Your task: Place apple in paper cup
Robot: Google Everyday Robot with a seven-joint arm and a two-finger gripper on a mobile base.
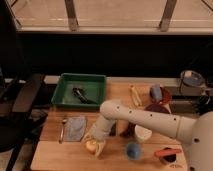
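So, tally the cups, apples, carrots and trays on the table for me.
Cups: 2, paper cup and blue cup.
Apples: 1, the apple, with the end effector right at it.
Carrots: 1, the orange carrot.
Trays: 1, the green tray.
Total: 5.

The robot's pale arm (150, 120) stretches from the lower right toward centre-left, bending downward; its gripper (93, 144) points down, lower left of centre.

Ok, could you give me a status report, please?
Pincer low at apple, left of paper cup. Small blue cup close beside paper cup, near the route.
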